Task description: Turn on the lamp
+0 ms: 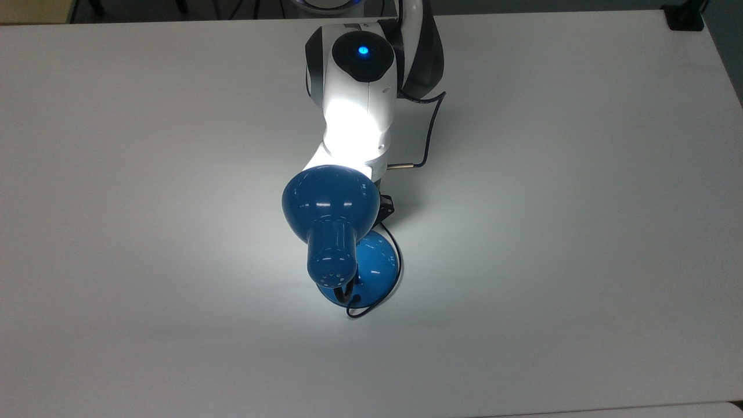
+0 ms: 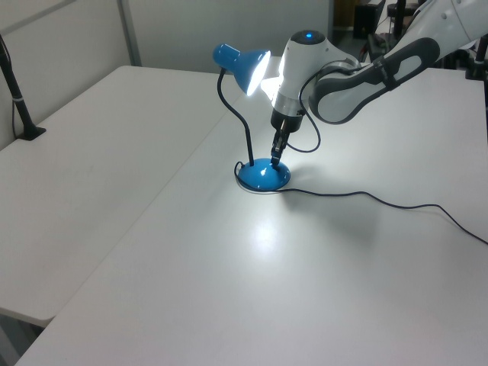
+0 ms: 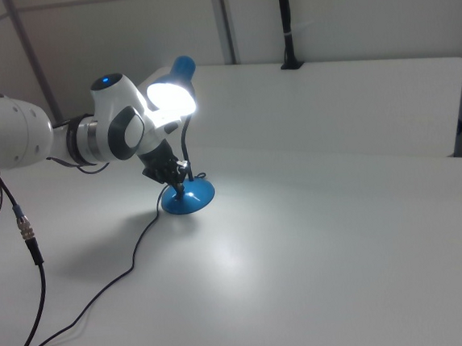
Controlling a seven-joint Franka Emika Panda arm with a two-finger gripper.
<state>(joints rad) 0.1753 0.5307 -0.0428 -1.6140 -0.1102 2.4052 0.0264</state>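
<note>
Your gripper point(image 2: 276, 155) | tip down at the lamp point(image 2: 242, 65) base, contact unclear | finger spread: can't tell | lamp lit, glare on table point(image 2: 152, 252)

The lamp point(image 3: 182, 145) is lit up bright near the middle of the white table point(image 3: 342, 236), with the gripper point(image 3: 179, 185) tip down at its blue base.

White arm point(image 2: 305, 65), black joints, blue light point(image 1: 363, 51), black cable point(image 1: 428, 125)
</note>
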